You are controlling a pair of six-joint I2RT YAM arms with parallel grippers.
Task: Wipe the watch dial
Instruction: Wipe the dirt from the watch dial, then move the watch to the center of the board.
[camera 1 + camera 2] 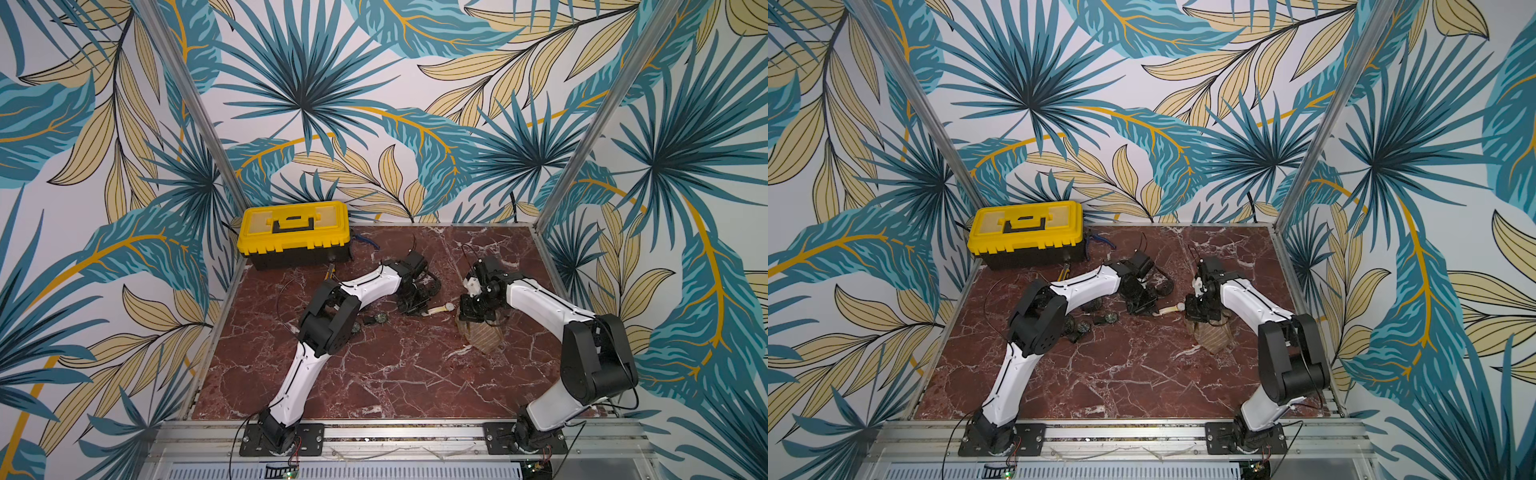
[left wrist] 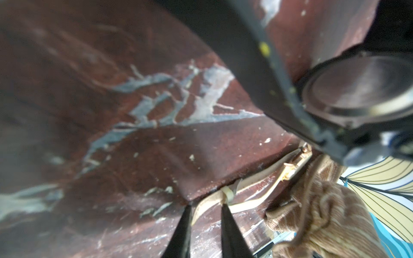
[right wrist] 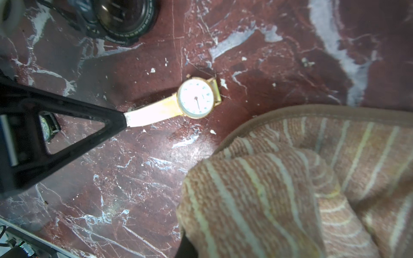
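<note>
One watch [image 1: 450,306]: gold case, lying flat on the red marble table [image 1: 374,374], a little above the centre in both top views, between the two grippers.
Dial [image 3: 195,97]: white, face up, uncovered.
Strap [image 3: 156,110]: pale band running from the case toward the left of the frame in the top views.
Left gripper [image 2: 205,207]: fingertips a little apart, one on each side of the strap's end; whether they pinch it cannot be told.
Right gripper [image 1: 473,318]: clamped on a bunched striped cloth [image 3: 290,178], just right of the dial in the top views; cloth and dial are apart.
Cloth's loose end: resting on the table below the right gripper.
Background: yellow toolbox [image 1: 293,230] at the table's upper left corner; dark watches [image 1: 380,318] left of centre.
</note>
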